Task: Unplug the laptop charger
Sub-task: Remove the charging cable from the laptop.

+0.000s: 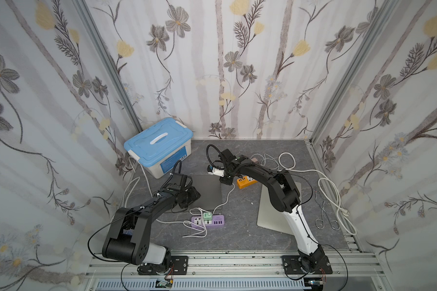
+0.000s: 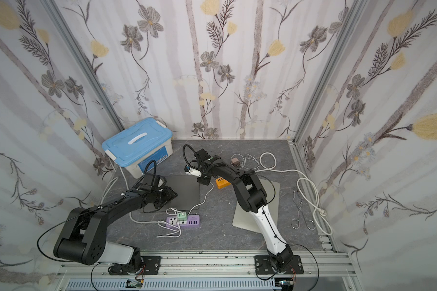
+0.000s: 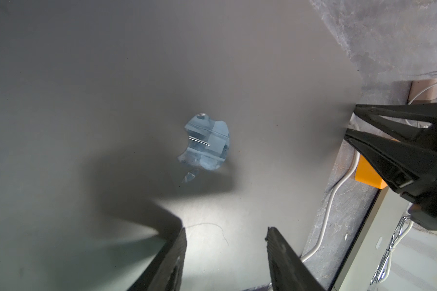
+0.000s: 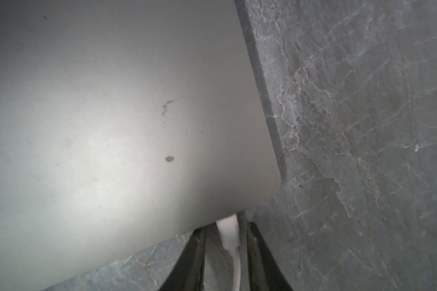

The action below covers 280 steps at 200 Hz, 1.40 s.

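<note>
Right wrist view tells the most: the right gripper straddles the white charger plug, which sits in the edge of the dark grey laptop close to its rounded corner, at the bottom middle of the frame. Its jaws stand apart, one finger on each side of the plug, with a sliver of desk showing between the plug and the finger to its left in the frame, so nothing is pinched yet.

In both top views the closed laptop lies flat in the middle of the frame, and the right gripper comes down at its upper right corner. From there the white charger cable runs down the frame to a mint-green adapter seated in a purple power strip. An orange power strip lies just right of that corner.

The left gripper is over the laptop's left part. In the left wrist view its fingers are spread with only bare lid between them, holding nothing. Whether they touch the lid I cannot tell.
</note>
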{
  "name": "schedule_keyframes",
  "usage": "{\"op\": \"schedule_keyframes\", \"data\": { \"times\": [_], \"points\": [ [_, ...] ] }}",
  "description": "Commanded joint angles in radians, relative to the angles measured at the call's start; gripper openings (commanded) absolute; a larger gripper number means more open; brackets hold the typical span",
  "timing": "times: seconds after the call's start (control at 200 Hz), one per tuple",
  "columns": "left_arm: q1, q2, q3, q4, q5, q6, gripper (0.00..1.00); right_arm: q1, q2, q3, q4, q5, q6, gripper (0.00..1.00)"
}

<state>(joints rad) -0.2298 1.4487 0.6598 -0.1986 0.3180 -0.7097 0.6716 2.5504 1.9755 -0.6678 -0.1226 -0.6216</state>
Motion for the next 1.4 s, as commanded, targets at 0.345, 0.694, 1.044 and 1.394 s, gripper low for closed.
{"op": "schedule_keyframes", "data": {
  "times": [0.345, 0.694, 1.044, 1.394],
  "points": [
    [0.001, 0.013, -0.02, -0.133, -0.062, 0.007, 0.56, -0.001, 0.002, 0.0, -0.028, 0.015, -0.088, 0.16],
    [0.0, 0.022, -0.041, -0.135, -0.066, 0.003, 0.56, -0.009, 0.009, 0.011, -0.015, 0.076, -0.098, 0.12],
    [0.0, 0.024, -0.044, -0.133, -0.067, 0.001, 0.56, -0.032, 0.007, 0.031, 0.007, 0.122, -0.08, 0.11],
    [0.0, 0.017, -0.055, -0.128, -0.067, -0.002, 0.56, -0.04, -0.002, 0.031, 0.002, 0.14, -0.073, 0.11]
  ]
}}
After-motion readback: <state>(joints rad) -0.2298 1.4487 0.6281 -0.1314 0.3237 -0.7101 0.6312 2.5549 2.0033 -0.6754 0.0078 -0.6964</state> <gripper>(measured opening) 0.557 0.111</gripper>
